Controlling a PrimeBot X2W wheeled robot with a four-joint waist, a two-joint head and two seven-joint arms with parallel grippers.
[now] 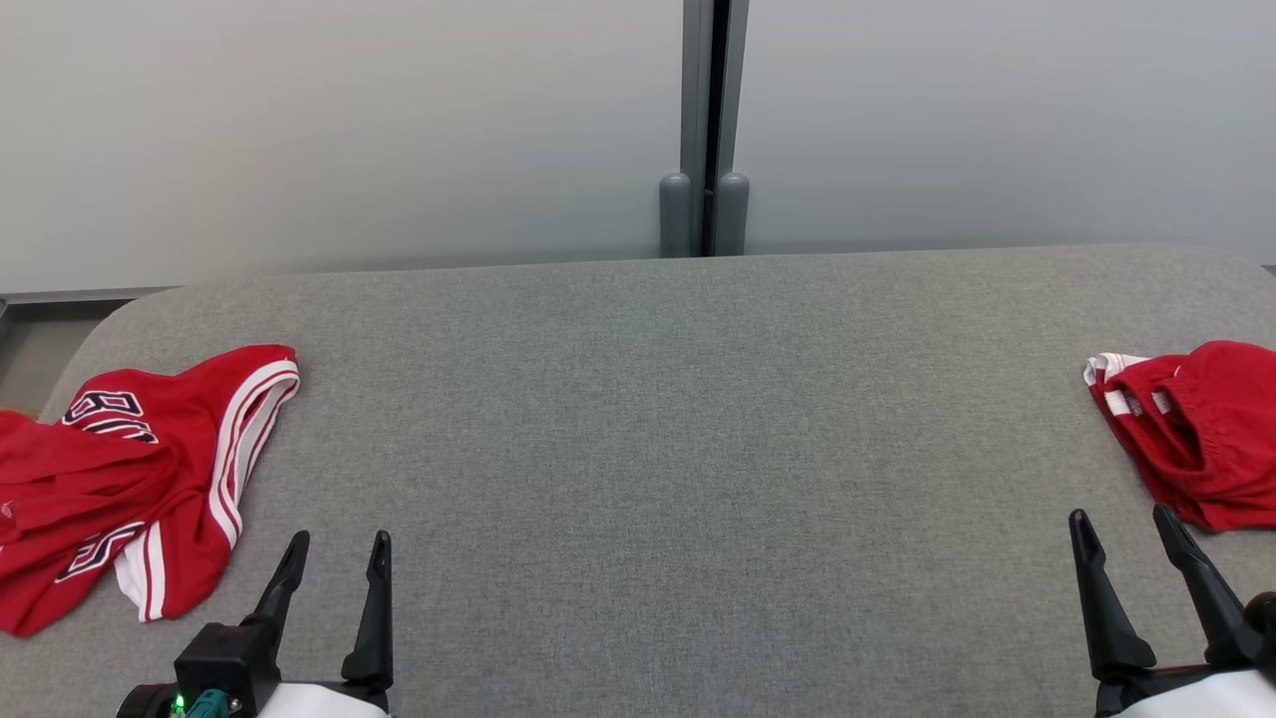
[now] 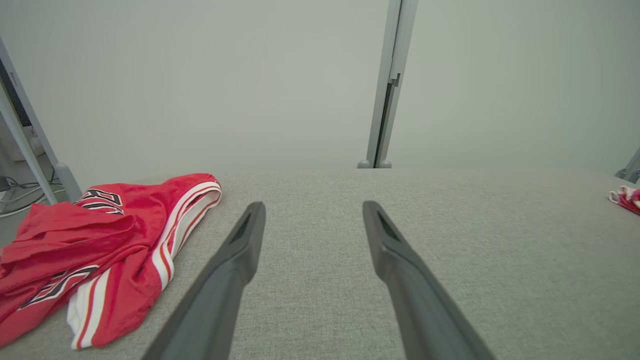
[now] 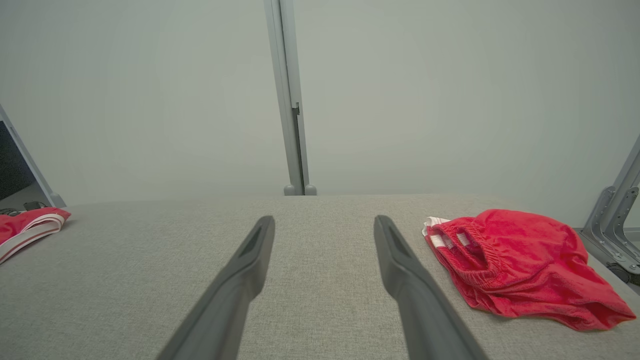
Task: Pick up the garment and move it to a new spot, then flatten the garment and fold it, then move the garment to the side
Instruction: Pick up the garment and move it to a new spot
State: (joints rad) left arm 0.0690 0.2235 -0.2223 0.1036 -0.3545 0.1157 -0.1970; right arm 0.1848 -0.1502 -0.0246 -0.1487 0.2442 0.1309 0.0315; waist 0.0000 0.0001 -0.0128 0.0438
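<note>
A crumpled red jersey with white stripes and dark lettering [image 1: 130, 479] lies at the table's left edge, also in the left wrist view [image 2: 100, 245]. A bunched red pair of shorts with an elastic waistband [image 1: 1191, 439] lies at the right edge, seen closer in the right wrist view [image 3: 515, 260]. My left gripper [image 1: 339, 558] hovers open near the front edge, just right of the jersey, with nothing between its fingers [image 2: 240, 250]. My right gripper [image 1: 1121, 534] is open too, just in front and left of the shorts, its fingers [image 3: 395, 250] holding nothing.
The grey fabric-covered table [image 1: 658, 449] spreads wide between the two garments. A pale partition wall with a grey vertical post [image 1: 706, 130] stands right behind the table. A metal frame [image 3: 617, 215] stands past the table's right end.
</note>
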